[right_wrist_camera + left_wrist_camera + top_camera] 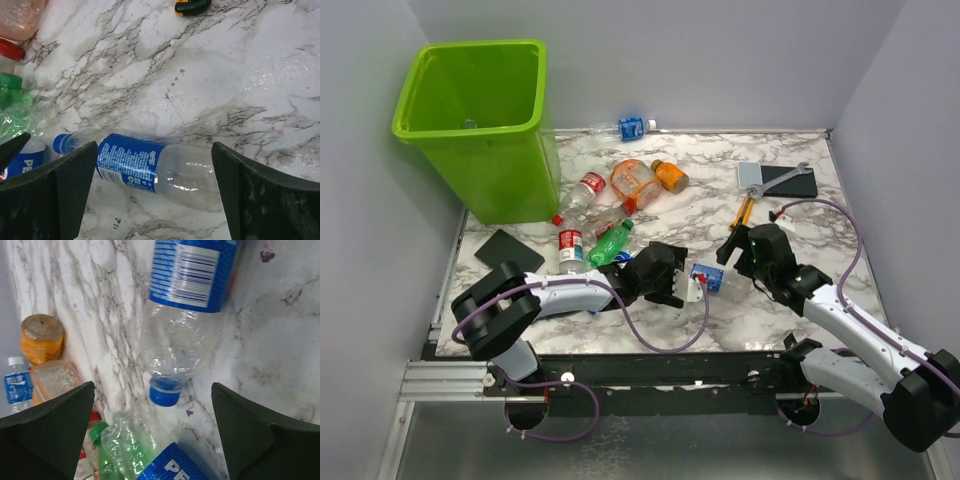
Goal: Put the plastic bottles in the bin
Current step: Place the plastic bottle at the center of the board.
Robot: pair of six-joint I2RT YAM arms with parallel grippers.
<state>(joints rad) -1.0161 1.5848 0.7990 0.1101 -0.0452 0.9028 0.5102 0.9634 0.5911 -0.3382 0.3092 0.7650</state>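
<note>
Just ahead of the released left pincer (152, 387), the clear blue-labelled plastic bottle (175, 340) lies cap-first, axis pointing away, crosswise to the released right pincer (154, 147).

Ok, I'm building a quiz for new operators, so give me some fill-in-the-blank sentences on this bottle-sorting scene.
The bin stands at the far ___ corner of the table. The clear bottle lying under the right gripper carries a ___ label. The left gripper has its jaws ___.
Missing words: left; blue; open.
</note>
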